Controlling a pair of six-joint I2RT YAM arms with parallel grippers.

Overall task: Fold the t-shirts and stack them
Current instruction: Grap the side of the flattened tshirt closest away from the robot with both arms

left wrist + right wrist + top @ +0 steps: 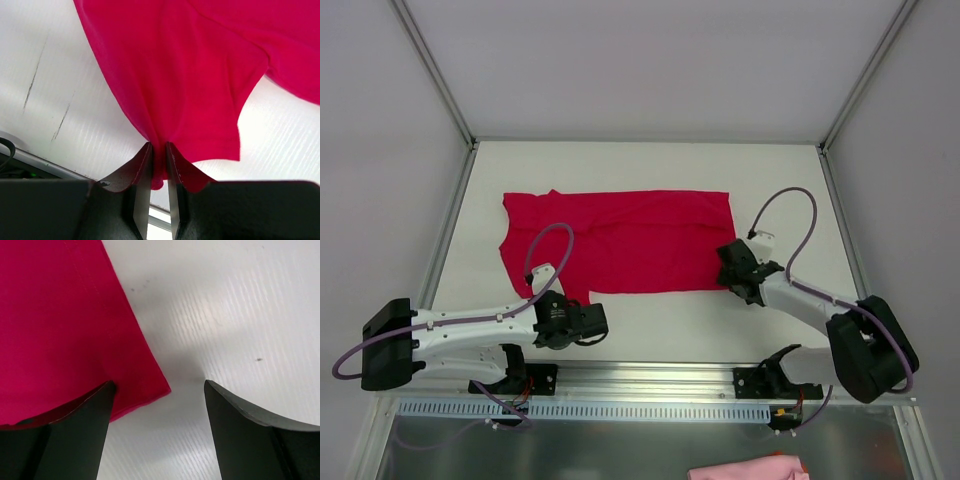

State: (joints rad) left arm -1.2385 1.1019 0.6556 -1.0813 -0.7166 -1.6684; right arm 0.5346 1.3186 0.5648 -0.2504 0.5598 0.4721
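My left gripper (158,146) is closed on a narrow pinch of the t-shirt (630,240), taken at the near-left edge of the cloth. The garment lies spread flat on the table (650,165), in front of both arms. My right gripper (159,384) stands open over the near-right corner of the hem, one finger above the cloth and the other above the table surface, holding nothing. Risk one: the left pinch looks thin, with little fabric between the pads, so a lift or pull may drag the cloth out and drop that side. Risk two: if the right jaws close at this position, they may catch only the tip of the corner, or miss it, because the corner sits near one finger rather than centred. Risk three: a lift with only one side secured would skew the shirt and give a crooked fold line. Risk four: descending too hard could bunch the hem against the table. Confirm both holds before raising the cloth.
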